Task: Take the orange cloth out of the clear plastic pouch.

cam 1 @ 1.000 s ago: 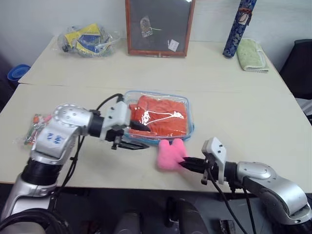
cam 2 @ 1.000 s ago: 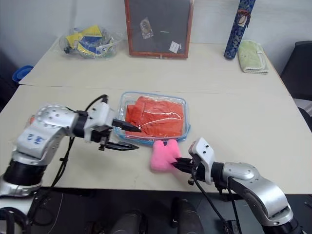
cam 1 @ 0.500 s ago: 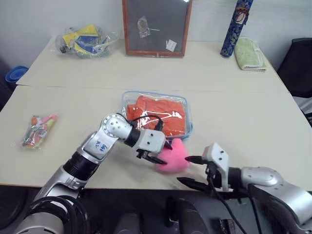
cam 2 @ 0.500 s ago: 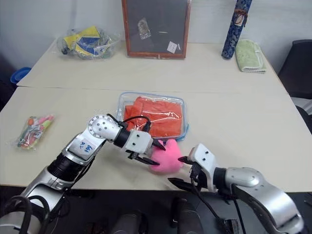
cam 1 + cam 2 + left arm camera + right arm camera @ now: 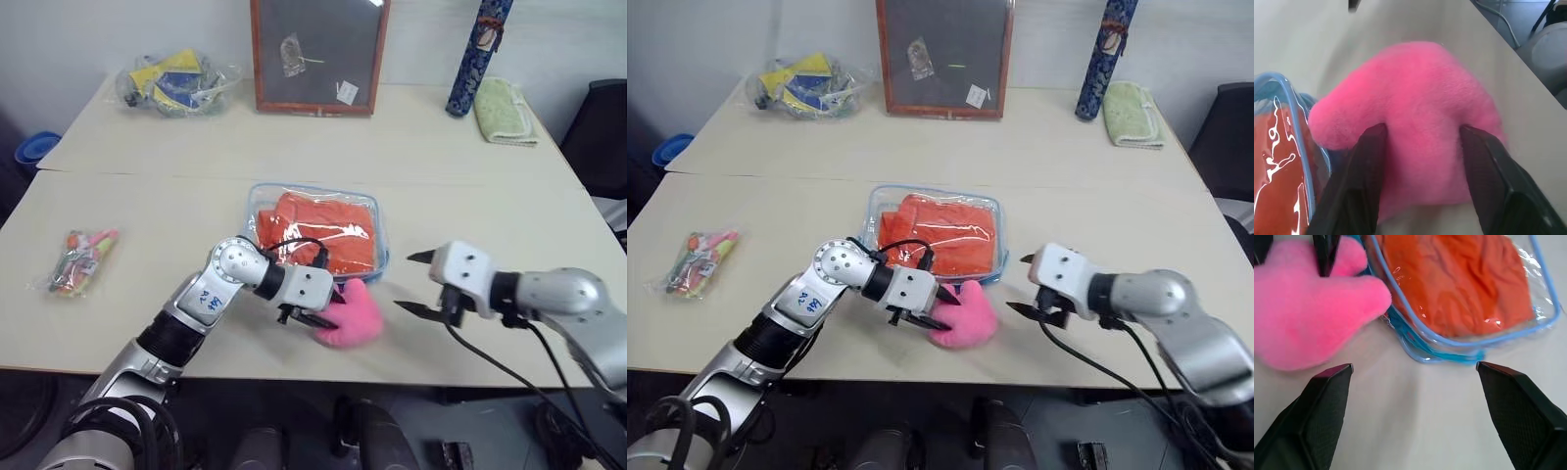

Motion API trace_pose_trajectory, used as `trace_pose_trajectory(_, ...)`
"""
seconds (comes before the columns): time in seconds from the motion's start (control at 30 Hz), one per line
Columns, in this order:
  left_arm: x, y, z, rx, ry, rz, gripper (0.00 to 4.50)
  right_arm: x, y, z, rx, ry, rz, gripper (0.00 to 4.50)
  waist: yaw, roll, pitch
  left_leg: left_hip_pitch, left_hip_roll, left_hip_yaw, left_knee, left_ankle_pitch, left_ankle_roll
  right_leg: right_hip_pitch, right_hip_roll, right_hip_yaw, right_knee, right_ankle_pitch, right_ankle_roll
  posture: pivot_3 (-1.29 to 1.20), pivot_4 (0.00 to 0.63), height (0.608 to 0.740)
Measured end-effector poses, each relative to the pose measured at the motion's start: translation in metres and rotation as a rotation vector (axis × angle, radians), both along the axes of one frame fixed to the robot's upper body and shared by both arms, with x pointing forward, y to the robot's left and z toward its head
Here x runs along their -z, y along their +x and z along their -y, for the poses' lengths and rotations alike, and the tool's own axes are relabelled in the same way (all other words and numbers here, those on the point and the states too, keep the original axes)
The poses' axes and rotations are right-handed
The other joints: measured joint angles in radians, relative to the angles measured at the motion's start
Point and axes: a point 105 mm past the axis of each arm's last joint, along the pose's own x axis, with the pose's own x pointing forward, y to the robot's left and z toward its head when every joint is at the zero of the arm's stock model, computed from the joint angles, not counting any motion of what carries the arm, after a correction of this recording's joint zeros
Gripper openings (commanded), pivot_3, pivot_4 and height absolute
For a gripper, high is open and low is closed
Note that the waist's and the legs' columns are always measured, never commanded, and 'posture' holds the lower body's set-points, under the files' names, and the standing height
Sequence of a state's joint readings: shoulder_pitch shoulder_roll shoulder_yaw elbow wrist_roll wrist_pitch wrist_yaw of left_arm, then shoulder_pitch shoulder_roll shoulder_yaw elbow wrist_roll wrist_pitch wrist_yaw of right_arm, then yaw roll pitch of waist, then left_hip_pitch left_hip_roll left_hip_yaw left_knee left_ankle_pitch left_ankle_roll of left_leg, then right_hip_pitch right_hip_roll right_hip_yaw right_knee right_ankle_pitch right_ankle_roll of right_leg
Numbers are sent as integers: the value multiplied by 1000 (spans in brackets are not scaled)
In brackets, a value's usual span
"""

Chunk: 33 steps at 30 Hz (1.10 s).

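The orange cloth [image 5: 318, 233] lies wrinkled inside the clear plastic pouch [image 5: 315, 187], which rests flat mid-table with its blue zipper edging [image 5: 1449, 356] toward me. Against the pouch's near edge sits a pink fluffy plush toy [image 5: 355, 315]. My left gripper [image 5: 328, 308] reaches in from the left and is shut on that toy, its fingers [image 5: 1366, 181] pressing into the fluff on both sides. To the right of the pouch, my right gripper [image 5: 404, 282] hovers open with nothing between its fingers, pointing toward the pouch's near right corner.
At the back stand a framed dark board [image 5: 318, 54], a clear bag of yellow and blue items [image 5: 176, 80], a dark blue patterned tube [image 5: 480, 49] and a pale green towel [image 5: 505, 108]. A small packet of colourful items [image 5: 78, 259] lies at the left.
My right gripper let go of the pink toy, opened and moved up and to the right. My left gripper swung from the pouch's left edge onto the toy and closed on it.
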<state>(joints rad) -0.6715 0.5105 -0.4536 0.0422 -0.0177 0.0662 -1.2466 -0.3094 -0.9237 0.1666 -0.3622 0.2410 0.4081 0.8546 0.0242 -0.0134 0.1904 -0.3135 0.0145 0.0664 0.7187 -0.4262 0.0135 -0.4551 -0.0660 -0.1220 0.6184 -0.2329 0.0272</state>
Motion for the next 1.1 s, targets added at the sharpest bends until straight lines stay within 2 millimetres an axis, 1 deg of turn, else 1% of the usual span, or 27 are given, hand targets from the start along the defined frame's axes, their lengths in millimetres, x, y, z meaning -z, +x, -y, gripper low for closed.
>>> trace_pose_trajectory(0.13,-1,-5,-4,12,1,-3,13,2,18,-9,-46,-20,51,4213,-1,0,0,1,1,-1,2,0,0,0,0,-2,0,0,0,0,150,740)
trace_pose_trajectory(0.23,-1,-8,-4,24,-7,-2,13,4,29,-18,-74,-13,70,4213,0,0,0,2,1,-2,2,0,0,0,-1,-4,0,0,0,0,150,740)
trace_pose_trajectory(0.33,-2,-9,-3,17,-15,7,0,13,33,-20,-96,-16,52,3673,1,1,0,1,0,-3,2,0,0,0,-3,-6,0,0,0,0,150,740)
trace_pose_trajectory(0.47,-2,-5,-2,-24,-22,11,0,12,36,-25,-123,1,42,2371,0,1,0,1,0,-3,2,0,0,0,-4,-8,0,0,0,0,150,740)
trace_pose_trajectory(0.53,-3,-4,-1,-34,-23,9,0,11,35,-26,-142,0,45,1629,0,1,0,1,0,-3,2,0,0,0,-4,-8,0,0,0,0,150,740)
trace_pose_trajectory(0.57,-3,-4,-1,-36,-24,9,0,11,34,-27,-153,-2,45,1332,0,1,0,1,0,-3,2,0,0,0,-4,-8,0,0,0,0,150,740)
trace_pose_trajectory(0.6,-3,-4,-1,-37,-23,9,0,11,33,-27,-162,-5,40,912,0,1,0,1,0,-3,2,0,0,0,-5,-8,0,0,0,0,150,740)
trace_pose_trajectory(0.63,-3,-4,-1,-39,-23,9,0,11,32,-28,-167,-6,36,637,0,1,0,1,0,-3,2,0,0,0,-5,-8,0,0,0,0,150,740)
trace_pose_trajectory(0.67,-2,-4,-1,-41,-24,10,0,11,32,-28,-170,-7,34,253,0,1,0,1,0,-4,2,0,0,0,-5,-9,0,0,0,0,150,740)
trace_pose_trajectory(0.7,-2,-4,-1,-43,-25,11,0,11,32,-28,-174,-8,32,29,0,1,0,1,0,-4,2,0,0,0,-5,-9,0,0,0,0,150,740)
trace_pose_trajectory(0.87,-3,-1,-1,-75,-34,-6,0,10,32,-27,-194,-34,53,29,0,1,0,1,0,-4,2,0,0,0,-5,-9,0,0,0,0,150,740)
trace_pose_trajectory(0.93,-8,4,-6,-150,-71,-59,0,8,34,-23,-188,-38,68,29,-1,1,0,0,0,-4,2,0,0,0,-5,-9,0,0,0,0,150,740)
trace_pose_trajectory(1.0,-17,12,-16,-243,-123,-118,0,2,36,-19,-171,-25,84,29,-1,1,1,0,0,-4,3,0,0,-1,-5,-9,0,0,0,0,150,740)
trace_pose_trajectory(1.07,-24,15,-31,-302,-148,-142,0,-4,36,-13,-170,-32,99,29,-1,2,1,-1,0,-4,3,0,0,-3,-6,-9,1,0,0,0,150,740)
trace_pose_trajectory(1.1,-28,17,-42,-339,-152,-145,0,-7,33,-9,-182,-41,104,29,-2,2,1,-3,0,-4,3,0,-1,-5,-6,-9,1,0,0,0,150,740)
